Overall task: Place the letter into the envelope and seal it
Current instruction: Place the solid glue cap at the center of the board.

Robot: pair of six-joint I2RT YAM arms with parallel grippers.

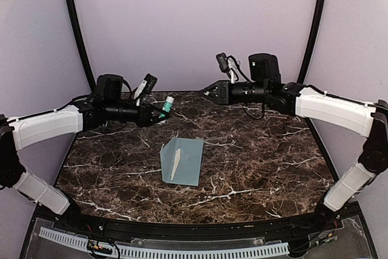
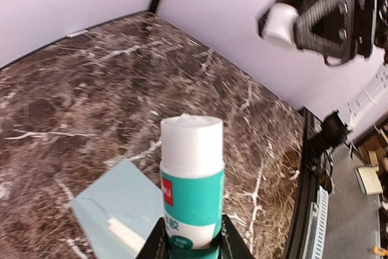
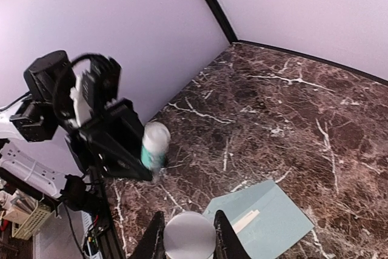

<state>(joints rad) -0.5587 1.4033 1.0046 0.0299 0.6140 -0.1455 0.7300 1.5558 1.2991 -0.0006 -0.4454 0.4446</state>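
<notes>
The left fingers (image 2: 233, 244) are clamping the base of a white-and-green glue stick (image 2: 191, 180), and the right fingers (image 3: 153, 241) are pinching a small white cap (image 3: 189, 235). The envelope (image 1: 182, 161) is lying flat mid-tabletop (image 1: 260, 150), apart from both. It is probably handling as light, floppy paper prone to sliding on glossy stone, so pinning an edge seems wisest. It is showing pale blue-grey with a whitish strip along it.
</notes>
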